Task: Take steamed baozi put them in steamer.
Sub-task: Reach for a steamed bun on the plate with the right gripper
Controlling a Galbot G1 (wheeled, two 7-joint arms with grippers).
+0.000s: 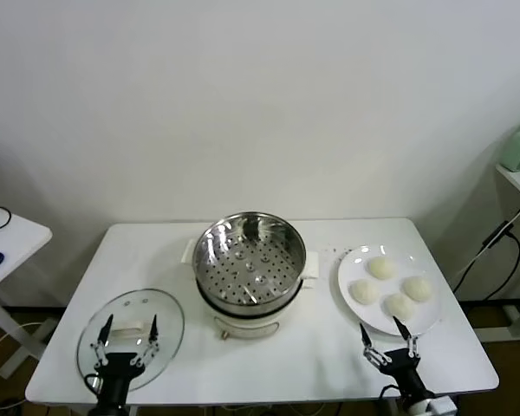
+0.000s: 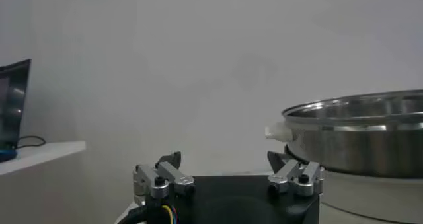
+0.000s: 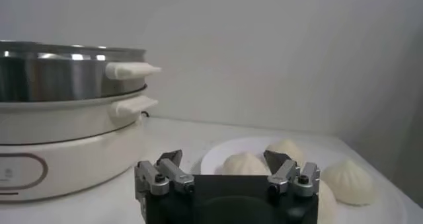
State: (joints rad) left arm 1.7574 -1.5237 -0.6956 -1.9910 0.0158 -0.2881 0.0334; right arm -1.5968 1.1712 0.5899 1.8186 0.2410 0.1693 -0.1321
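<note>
Left gripper (image 1: 129, 332) spread open, empty, over glass lid (image 1: 167, 314) at table's (image 1: 329, 364) front left. Steamer (image 1: 250, 258) mid-table: shiny perforated basket on white base, nothing inside. Four pleated creamy-white baozi (image 1: 392, 288) clustered on white plate (image 1: 350, 274) just right of it. Right gripper (image 1: 386, 338) open, empty, at plate's near rim.
</note>
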